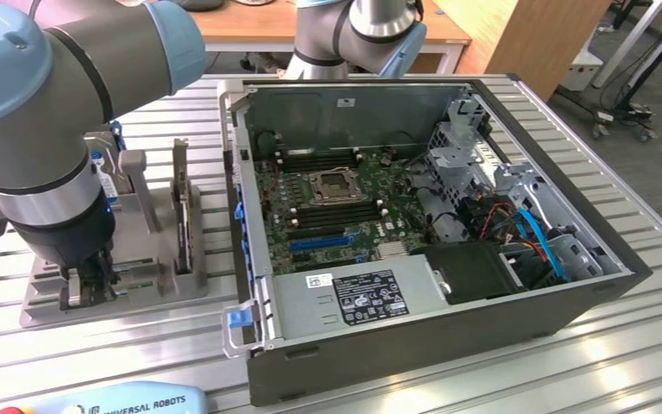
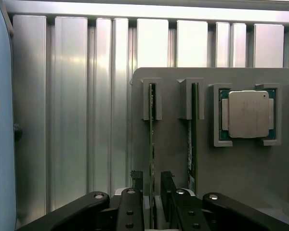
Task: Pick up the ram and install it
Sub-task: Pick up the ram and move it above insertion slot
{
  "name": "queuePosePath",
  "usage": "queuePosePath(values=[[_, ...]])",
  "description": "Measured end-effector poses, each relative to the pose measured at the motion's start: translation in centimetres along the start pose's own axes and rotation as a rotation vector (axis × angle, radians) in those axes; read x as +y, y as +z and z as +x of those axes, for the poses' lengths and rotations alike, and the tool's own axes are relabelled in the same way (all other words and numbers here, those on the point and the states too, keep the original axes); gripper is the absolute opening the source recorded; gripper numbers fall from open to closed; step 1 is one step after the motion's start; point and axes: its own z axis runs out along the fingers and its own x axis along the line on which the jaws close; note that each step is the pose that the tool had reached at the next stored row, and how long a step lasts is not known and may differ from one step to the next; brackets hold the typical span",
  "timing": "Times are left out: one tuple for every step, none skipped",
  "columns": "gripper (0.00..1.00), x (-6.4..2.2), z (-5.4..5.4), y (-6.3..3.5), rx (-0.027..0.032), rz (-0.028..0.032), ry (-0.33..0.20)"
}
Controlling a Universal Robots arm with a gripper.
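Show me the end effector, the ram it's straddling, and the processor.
end effector (image 2: 152, 182): wrist view, midway between fingertips.
ram (image 2: 151, 134): wrist view, thin edge, mid-length.
processor (image 2: 248, 114): wrist view, centre of silver lid.

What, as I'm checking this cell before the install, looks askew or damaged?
Nothing stands out. The ram and the second stick stand straight in the grey holder; the processor chip sits square in its pocket; the partly closed gripper straddles the ram.
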Motion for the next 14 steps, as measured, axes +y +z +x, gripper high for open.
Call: queuePosePath(values=[[0.29,0.0,0.0,0.0,0.0,-0.0001,0.0],[0.29,0.0,0.0,0.0,0.0001,-0.0002,0.0],[0.29,0.0,0.0,0.02,0.0,-0.0001,0.0],[0.29,0.0,0.0,0.04,0.0,-0.0001,0.0],[0.29,0.0,0.0,0.05,0.0,-0.0001,0.0],[0.29,-0.01,0.0,0.08,-0.0001,0.0,0.0],[0.29,-0.02,-0.01,0.1,-0.0001,0.0001,0.0],[0.29,-0.01,-0.01,0.1,0.0,0.0,-0.001],[0.29,-0.01,-0.01,0.1,0.0,-0.0001,-0.001],[0.29,-0.01,-0.01,0.1,0.0001,-0.0002,-0.002],[0.29,-0.01,-0.01,0.11,0.0,-0.0001,-0.003],[0.29,-0.02,-0.02,0.13,-0.0001,0.0,-0.003],[0.29,-0.05,-0.03,0.14,-0.0002,0.0002,-0.003],[0.29,-0.12,-0.02,0.14,0.0,0.0,-0.004]])
